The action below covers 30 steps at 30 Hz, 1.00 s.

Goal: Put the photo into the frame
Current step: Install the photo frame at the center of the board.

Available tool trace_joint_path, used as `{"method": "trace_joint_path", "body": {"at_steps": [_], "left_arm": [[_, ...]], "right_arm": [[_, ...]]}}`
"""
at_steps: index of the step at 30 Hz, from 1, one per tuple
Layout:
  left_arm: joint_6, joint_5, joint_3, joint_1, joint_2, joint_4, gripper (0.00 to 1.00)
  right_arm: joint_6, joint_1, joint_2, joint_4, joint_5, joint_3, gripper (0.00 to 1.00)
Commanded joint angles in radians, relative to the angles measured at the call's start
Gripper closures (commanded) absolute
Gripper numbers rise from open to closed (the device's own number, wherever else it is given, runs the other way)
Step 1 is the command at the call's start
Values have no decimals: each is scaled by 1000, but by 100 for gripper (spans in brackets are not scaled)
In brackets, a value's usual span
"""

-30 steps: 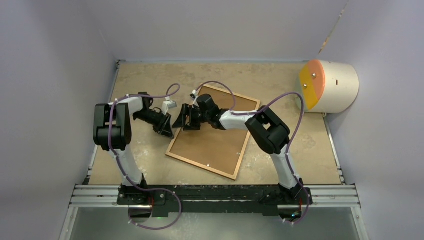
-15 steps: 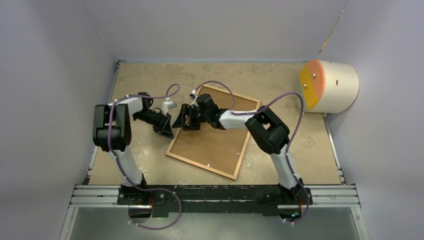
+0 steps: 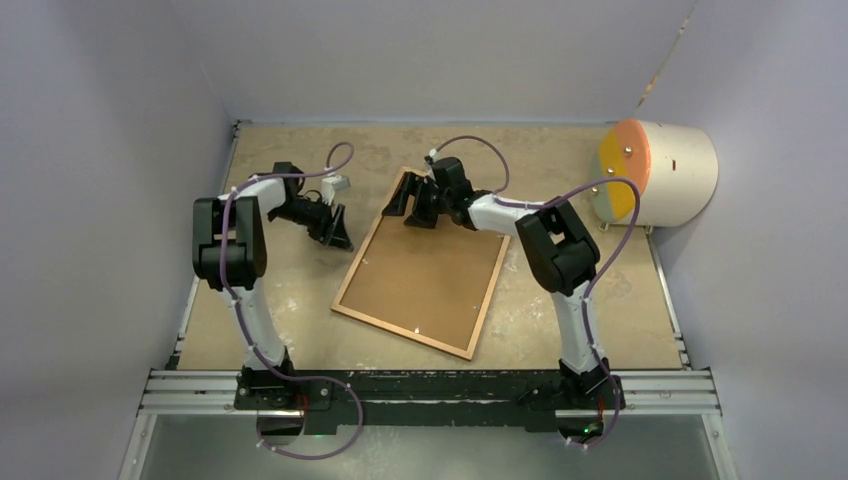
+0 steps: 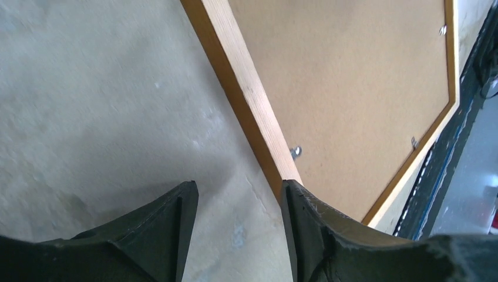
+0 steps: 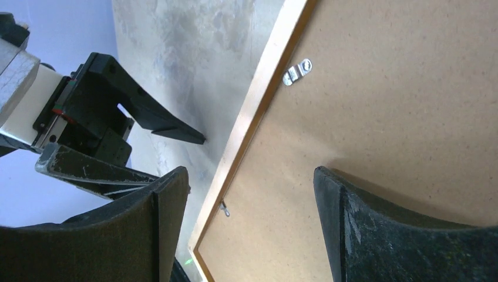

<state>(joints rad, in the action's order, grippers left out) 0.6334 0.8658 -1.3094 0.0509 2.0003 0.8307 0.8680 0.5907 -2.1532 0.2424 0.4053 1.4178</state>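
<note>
The orange-brown wooden frame [image 3: 356, 264] lies back side up on the table, with the plain brown backing board [image 3: 425, 280] inside it. The photo is not in view. My left gripper [image 3: 338, 232] is open and empty just left of the frame's left rail; in the left wrist view [image 4: 238, 194] its right finger sits over that rail [image 4: 246, 100]. My right gripper [image 3: 405, 207] is open and empty above the frame's far left corner; in the right wrist view [image 5: 249, 176] it straddles the rail [image 5: 258, 106] and the board [image 5: 382, 88].
A white cylinder with an orange face [image 3: 655, 172] stands at the far right of the table. Small metal turn clips [image 5: 296, 71] sit along the frame's inner edge. Grey walls close in the table at the left, back and right.
My right gripper has moved from the frame's left rail up to its far left corner. My left gripper has shifted slightly back and away. The frame lies where it was.
</note>
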Motion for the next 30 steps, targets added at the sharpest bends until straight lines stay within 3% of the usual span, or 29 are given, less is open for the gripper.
{"method": "trace_joint_path", "body": {"at_steps": [1,6,17,30], "left_arm": [[-85,56,-72,-22,65,-67,43],[-117,57,-91,-66,97,-100,44],[-117,23,-39,-88,119,-141,60],[-89,17,4,-88,110,-143,64]], "right_arm": [[-36,19,-17,-42,-32,72,21],[-21,15,-69,-41,-51,123,21],[-14,15,-175,-75,-93,269,23],[-32,15,-200,-92,-152,303,25]]}}
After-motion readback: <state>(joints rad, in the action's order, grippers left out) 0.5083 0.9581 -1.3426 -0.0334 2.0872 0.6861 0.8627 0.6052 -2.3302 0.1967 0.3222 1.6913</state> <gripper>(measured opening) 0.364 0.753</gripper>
